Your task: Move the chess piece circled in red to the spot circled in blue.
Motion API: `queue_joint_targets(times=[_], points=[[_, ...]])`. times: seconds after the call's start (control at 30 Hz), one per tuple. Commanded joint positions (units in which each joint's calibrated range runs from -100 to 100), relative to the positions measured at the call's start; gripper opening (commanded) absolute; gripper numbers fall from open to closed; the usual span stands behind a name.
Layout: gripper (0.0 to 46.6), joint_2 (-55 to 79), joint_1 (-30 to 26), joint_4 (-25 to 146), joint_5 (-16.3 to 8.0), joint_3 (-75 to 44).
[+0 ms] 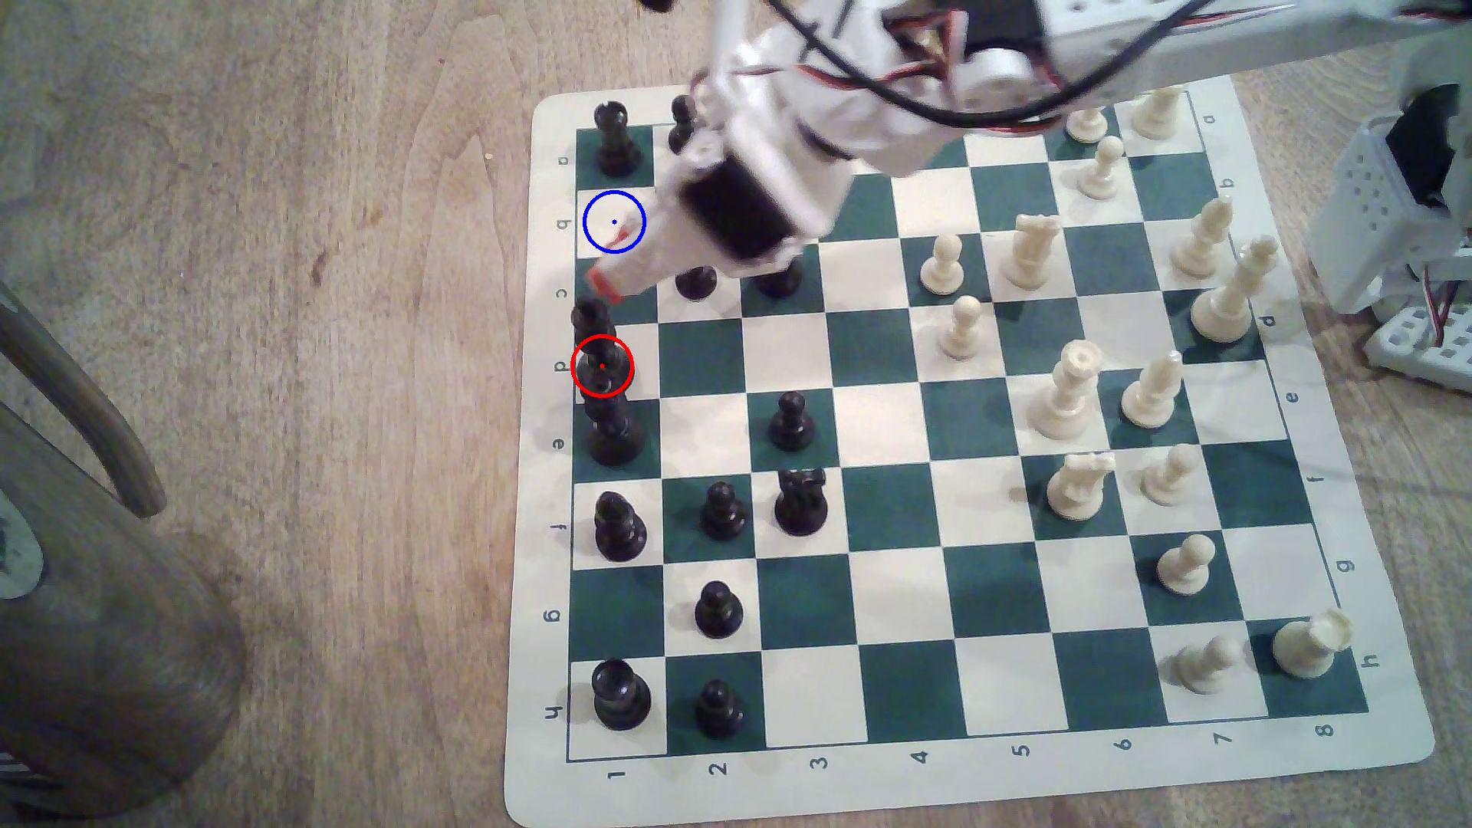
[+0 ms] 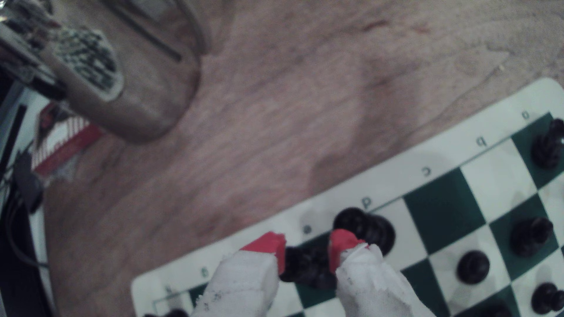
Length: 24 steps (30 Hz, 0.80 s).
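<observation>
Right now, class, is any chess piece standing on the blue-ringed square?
No: the blue-ringed square is bare cream, with only the gripper overhanging its edge.
</observation>
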Motion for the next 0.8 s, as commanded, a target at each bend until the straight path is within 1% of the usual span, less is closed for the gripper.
queue_joint_targets(times=[0.0,0.07,0.2,0.3,0.4,0.6,0.77], points=[[10.8,1.3,0.3,3.3,-0.4,-11.6],[11.1,2.8,0.3,3.5,-0.1,-13.4],[10.9,5.9,0.6,5.7,1.3,-18.5],[10.4,6.4,0.6,6.5,2.5,-18.9],[10.7,7.6,1.1,6.8,3.2,-18.9],[11.5,9.8,1.5,6.5,4.2,-19.1],[12.1,10.3,1.9,6.5,4.2,-20.6]])
